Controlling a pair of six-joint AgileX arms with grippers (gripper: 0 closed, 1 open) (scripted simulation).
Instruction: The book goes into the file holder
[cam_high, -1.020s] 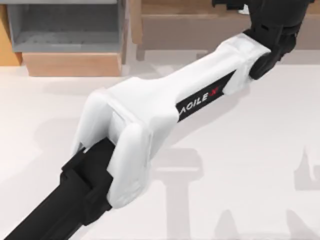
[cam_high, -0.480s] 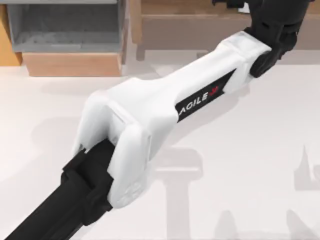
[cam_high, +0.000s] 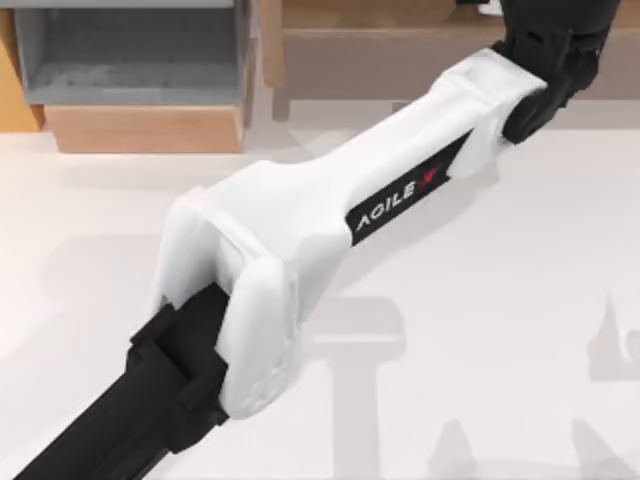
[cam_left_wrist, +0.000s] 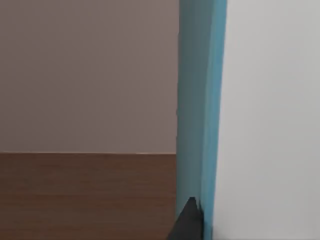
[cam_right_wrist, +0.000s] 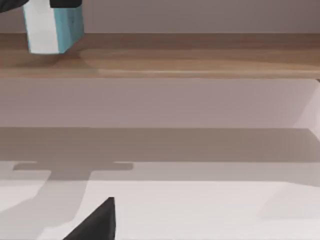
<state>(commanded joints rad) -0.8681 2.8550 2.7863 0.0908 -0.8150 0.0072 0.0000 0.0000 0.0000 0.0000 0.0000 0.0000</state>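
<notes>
Standing upright, the book (cam_left_wrist: 200, 100) shows a plain teal cover and white page edges. Left gripper (cam_left_wrist: 187, 220) holds it above the wooden shelf (cam_right_wrist: 200, 55); its fingers' spread I cannot tell

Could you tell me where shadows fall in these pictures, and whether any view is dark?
Top view: soft grey arm shadows lie across the white table, and the file holder has a shaded grey interior. Right wrist view: a broad shadow band sits under the wooden shelf, where the book hangs. Left wrist view: dim shade on the left, brighter on the right. None is dark.
</notes>
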